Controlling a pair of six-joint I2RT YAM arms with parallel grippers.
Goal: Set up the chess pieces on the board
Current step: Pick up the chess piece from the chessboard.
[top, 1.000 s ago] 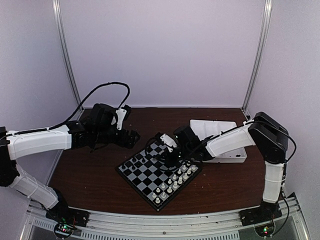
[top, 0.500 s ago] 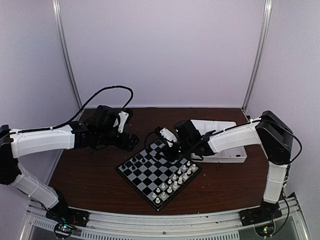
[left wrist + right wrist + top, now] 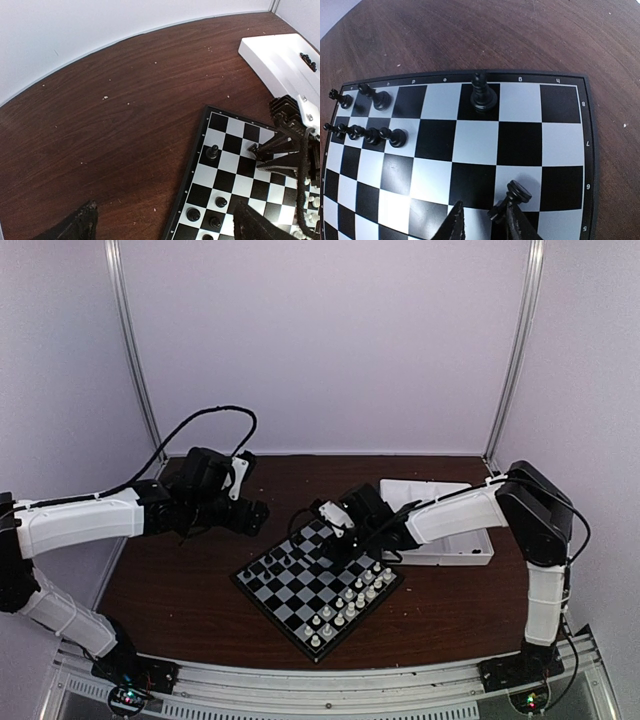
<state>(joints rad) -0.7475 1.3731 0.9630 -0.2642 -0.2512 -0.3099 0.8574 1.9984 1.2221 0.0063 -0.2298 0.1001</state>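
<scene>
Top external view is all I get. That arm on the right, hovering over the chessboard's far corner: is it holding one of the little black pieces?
Observer: Its wrist camera shows the right gripper slightly open. A black piece leans tilted against one finger, clear of the other, so it looks unheld.
Visitor: Is anything standing properly there?
Observer: Yes, a taller black piece stands upright on the board's edge row.
Visitor: And the other arm?
Observer: The left gripper is wide open, holding nothing, above the board's edge and the table beside it.
</scene>
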